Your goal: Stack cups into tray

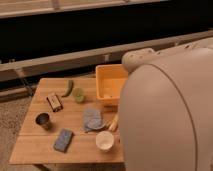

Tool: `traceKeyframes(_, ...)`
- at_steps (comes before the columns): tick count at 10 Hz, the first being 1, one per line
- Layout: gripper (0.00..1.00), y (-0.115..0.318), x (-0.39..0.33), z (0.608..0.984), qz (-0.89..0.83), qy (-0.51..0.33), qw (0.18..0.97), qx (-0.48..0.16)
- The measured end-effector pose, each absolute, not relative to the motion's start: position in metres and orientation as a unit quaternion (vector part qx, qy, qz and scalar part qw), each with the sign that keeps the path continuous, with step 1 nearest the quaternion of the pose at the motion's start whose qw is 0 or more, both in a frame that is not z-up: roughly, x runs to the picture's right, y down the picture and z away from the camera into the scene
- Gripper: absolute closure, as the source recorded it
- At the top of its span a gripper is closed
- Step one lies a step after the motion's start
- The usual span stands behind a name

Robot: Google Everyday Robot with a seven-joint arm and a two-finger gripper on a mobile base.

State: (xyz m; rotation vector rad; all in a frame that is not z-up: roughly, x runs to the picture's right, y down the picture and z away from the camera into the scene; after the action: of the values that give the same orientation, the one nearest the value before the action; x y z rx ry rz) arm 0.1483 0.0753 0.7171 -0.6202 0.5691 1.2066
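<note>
The cream-white wide cup point(104, 140) and dark grey metal tumbler point(43, 120) stand outside the orange plastic tray point(99, 85); grasp one next. Your claw is hidden behind the arm point(165, 115), so I cannot tell its state.

The robot's pale arm point(165, 115) covers the counter's point(40, 145) right edge and the orange tray's point(107, 80) right wall. The gripper is out of view, so its position cannot be told.

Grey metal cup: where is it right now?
Camera view: grey metal cup stands at the left edge of the table, between brown box and blue-grey block. End effector is out of view; the arm fills the right.
</note>
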Motion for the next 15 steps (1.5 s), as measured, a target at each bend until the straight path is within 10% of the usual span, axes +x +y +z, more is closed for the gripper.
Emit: traceKeyframes(15, 0.57, 0.189, 0.055, 0.684, 0.483, 0.187, 0.781, -0.348)
